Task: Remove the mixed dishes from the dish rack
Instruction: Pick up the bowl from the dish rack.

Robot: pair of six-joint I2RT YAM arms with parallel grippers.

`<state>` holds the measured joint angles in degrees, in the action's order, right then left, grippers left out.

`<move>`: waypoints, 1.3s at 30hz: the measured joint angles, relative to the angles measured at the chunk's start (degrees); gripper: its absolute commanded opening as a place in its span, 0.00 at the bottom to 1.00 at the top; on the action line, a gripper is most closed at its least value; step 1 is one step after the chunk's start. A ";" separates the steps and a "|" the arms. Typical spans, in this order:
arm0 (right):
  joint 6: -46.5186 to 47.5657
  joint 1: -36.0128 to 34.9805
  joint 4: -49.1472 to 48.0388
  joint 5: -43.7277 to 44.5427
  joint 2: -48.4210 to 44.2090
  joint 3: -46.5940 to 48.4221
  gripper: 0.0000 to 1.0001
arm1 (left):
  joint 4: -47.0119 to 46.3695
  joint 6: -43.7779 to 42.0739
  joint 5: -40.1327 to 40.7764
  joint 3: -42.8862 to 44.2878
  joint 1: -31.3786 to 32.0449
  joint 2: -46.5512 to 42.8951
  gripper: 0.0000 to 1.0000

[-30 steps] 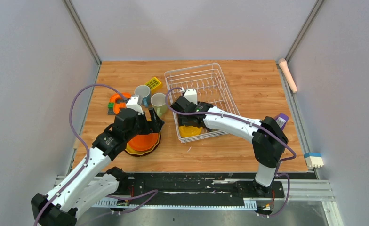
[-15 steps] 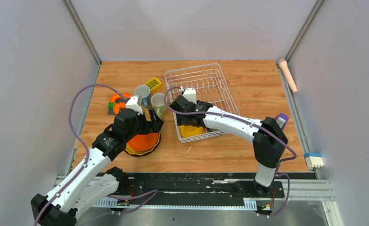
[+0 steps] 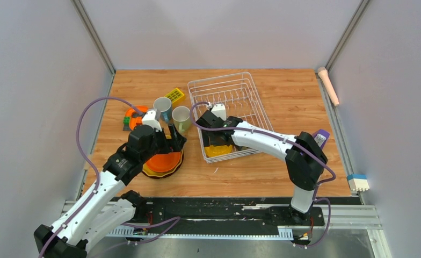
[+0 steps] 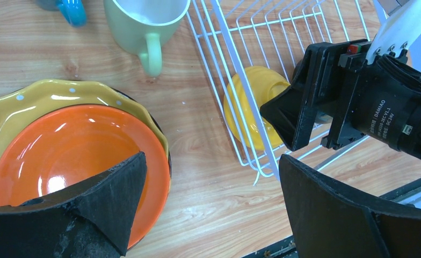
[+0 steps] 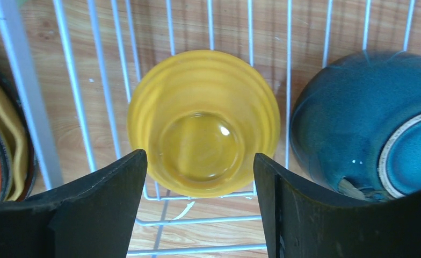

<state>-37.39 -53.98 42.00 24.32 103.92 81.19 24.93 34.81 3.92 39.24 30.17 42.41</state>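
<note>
Bowls sit together in the dish rack (image 3: 235, 99) — yellow bowl (image 5: 203, 123) under the right gripper's (image 5: 198, 161) spread, empty jaws, dark bowl (image 5: 348, 118) beside it — while the left gripper (image 4: 212, 161) gapes above the orange plate (image 4: 74, 156).

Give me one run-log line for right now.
left claw open near orange plate | right claw open above yellow bowl in dish rack | dark bowl racked
</note>
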 measured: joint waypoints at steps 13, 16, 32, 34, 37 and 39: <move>-1.40 1.66 0.33 -0.96 0.15 -1.33 0.60 | 0.15 -0.02 -0.24 0.00 0.00 -0.11 1.00; -2.14 1.68 -0.31 -1.01 -0.52 -2.32 0.44 | 0.15 -0.04 -0.24 0.00 0.00 -0.11 1.00; -3.02 1.77 1.11 3.10 -5.29 -2.78 0.15 | 0.13 -0.04 -0.24 0.00 0.00 -0.11 1.00; -3.04 1.77 1.14 4.81 -7.48 -2.78 0.14 | 0.13 -0.04 -0.24 0.02 0.00 -0.11 1.00; -3.23 1.79 1.01 6.80 -10.27 -2.78 0.11 | 0.11 0.00 -0.35 0.00 0.00 -0.11 1.00; -3.54 1.84 0.85 7.67 -11.58 -2.80 0.11 | 0.00 0.04 -0.72 0.00 0.00 -0.11 1.00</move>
<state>-40.93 -52.14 42.85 31.99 92.33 78.39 24.93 34.85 3.20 39.24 30.17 42.30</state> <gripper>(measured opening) 0.582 0.998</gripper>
